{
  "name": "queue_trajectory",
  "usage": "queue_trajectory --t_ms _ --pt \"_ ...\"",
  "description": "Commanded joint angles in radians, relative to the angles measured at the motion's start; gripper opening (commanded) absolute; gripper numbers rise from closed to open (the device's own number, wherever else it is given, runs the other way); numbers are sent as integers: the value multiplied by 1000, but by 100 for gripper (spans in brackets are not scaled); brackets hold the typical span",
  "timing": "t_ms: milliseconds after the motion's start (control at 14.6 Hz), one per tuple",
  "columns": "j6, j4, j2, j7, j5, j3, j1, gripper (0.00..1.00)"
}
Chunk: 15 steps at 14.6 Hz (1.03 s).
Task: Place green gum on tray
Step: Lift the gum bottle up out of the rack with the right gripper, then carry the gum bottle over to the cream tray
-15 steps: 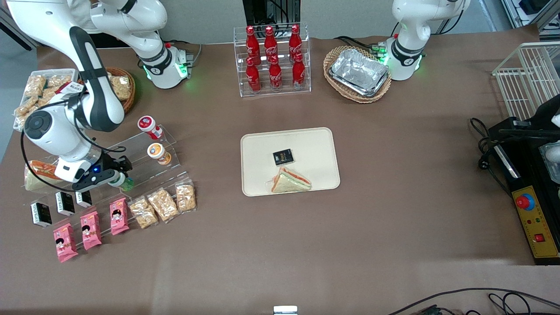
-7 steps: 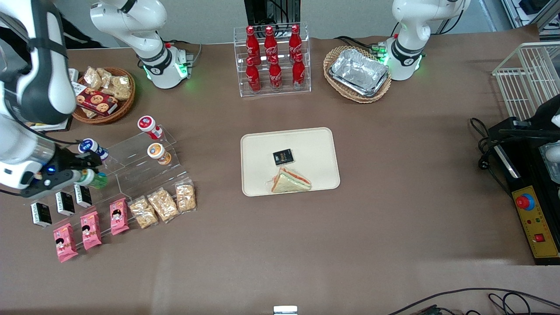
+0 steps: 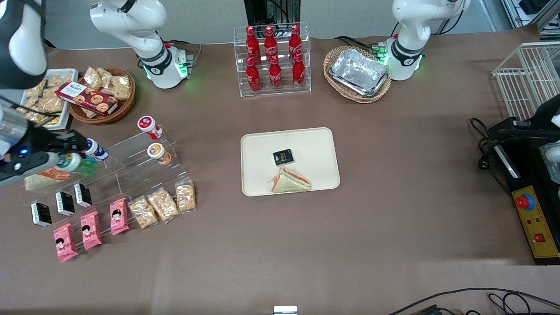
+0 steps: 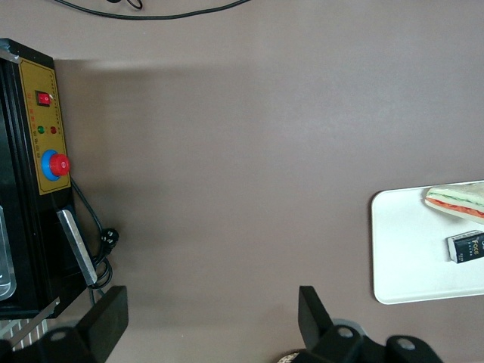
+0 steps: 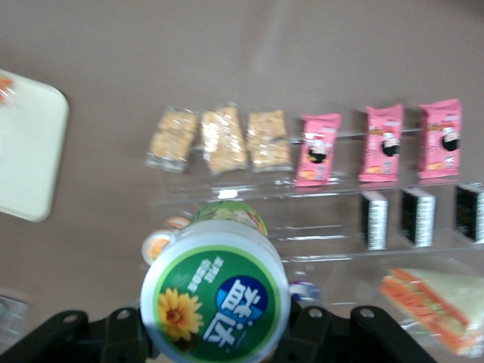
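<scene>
Carrying the green gum (image 3: 75, 164) clear of the display steps, pickup done and delivery still to come.

The gripper (image 3: 65, 162) hangs above the worktop's edge at the working arm's end, clamped across the bottle just under its lid; the wrist view shows the green-labelled lid (image 5: 215, 299) close up between the black fingers (image 5: 121, 333). The bottle rides in the air over the clear acrylic steps (image 3: 131, 168), just beside the blue-lidded bottle (image 3: 94, 148). The tray (image 3: 306, 140) lies well apart at the middle of the worktop, already holding a sandwich (image 3: 289, 181) and a small black packet (image 3: 282, 156). Judged from this, the grasp is finished; the crossing to the tray, the lowering and the letting go remain.
</scene>
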Motion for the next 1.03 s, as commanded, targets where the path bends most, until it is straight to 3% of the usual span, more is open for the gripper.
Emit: queue_trajectory --t_ms 0,205,342,685,959 --pt "-55 29 -11 336 31 181 1 30" --pt "-54 23 -9 664 60 354 1 30" --pt "-14 0 0 849 74 420 37 30" --pt "239 -214 -9 1074 69 421 181 30" --pt "534 -452 -5 1243 53 421 285 30"
